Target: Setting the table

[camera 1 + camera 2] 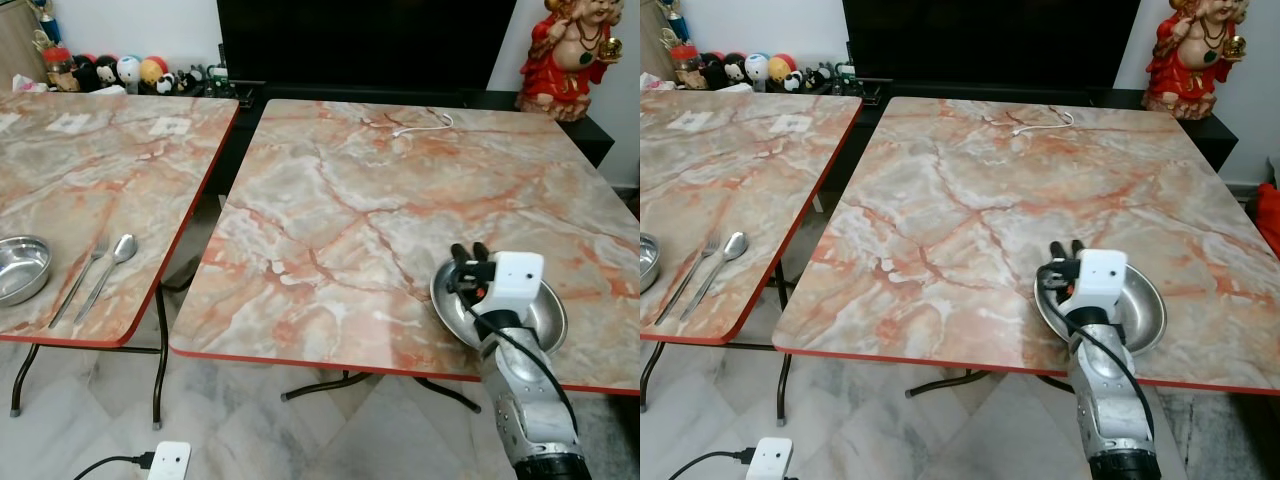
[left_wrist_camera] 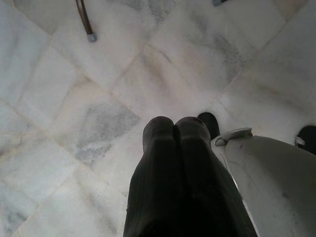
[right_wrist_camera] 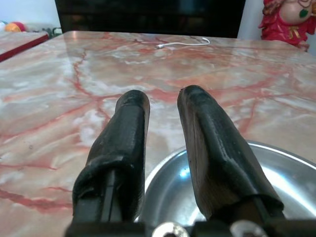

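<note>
My right arm [image 1: 530, 420] is a silver, brushed-metal cylinder with a black band at its lower end and a white boxy wrist housing above. A black cable loops along it (from housing down the forearm). The right gripper [image 3: 163, 106] has two long black fingers, matte and faintly ribbed, with silver screws at their base.

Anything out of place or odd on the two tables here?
A loose white cable lies on the far edge of the right table, which is being set. The bowl under the right gripper sits upright, nothing spilled.
</note>
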`<state>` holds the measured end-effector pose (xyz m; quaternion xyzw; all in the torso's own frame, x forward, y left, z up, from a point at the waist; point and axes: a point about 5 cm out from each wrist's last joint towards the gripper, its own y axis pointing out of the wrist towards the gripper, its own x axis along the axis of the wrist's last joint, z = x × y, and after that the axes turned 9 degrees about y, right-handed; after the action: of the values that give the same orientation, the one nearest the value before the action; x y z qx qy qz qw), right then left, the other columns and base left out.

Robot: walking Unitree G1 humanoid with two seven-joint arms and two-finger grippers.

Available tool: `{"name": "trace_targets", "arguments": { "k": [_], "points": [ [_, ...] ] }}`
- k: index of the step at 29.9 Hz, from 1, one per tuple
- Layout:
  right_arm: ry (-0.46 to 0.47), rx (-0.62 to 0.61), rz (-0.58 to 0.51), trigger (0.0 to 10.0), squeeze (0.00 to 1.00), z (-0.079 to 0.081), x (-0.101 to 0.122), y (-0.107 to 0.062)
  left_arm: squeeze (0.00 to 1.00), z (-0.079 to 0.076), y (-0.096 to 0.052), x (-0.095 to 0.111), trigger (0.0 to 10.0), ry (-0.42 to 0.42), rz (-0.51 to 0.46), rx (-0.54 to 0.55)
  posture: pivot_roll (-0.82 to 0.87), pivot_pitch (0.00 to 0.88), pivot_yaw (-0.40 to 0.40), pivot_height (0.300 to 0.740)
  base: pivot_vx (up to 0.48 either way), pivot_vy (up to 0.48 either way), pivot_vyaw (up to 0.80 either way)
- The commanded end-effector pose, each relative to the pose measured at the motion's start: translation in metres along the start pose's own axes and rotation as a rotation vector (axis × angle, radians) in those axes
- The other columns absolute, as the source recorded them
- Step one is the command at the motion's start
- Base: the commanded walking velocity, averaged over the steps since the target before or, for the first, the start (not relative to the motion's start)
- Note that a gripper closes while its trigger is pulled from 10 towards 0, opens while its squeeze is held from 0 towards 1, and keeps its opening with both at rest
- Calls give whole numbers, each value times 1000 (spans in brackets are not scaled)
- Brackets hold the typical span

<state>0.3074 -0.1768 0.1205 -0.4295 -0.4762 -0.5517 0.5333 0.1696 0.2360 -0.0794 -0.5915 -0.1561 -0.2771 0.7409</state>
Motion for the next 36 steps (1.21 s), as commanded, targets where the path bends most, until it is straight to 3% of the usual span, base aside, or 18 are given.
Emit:
{"name": "trace_targets", "arguments": {
  "k": [1,9,36],
  "points": [
    [11,-4,-8,10000,0,2,-1,-2,0,1,-1,-7,10000,7,36,6,-3,0,-25,740,0,289,0],
    [21,4,-27,10000,0,16,-6,-6,0,1,-2,-9,10000,16,39,3,6,0,-23,740,0,480,0],
    [65,17,-41,10000,0,30,-8,0,0,1,-2,-10,10000,12,47,18,32,0,-30,740,0,480,0]
  ]
}}
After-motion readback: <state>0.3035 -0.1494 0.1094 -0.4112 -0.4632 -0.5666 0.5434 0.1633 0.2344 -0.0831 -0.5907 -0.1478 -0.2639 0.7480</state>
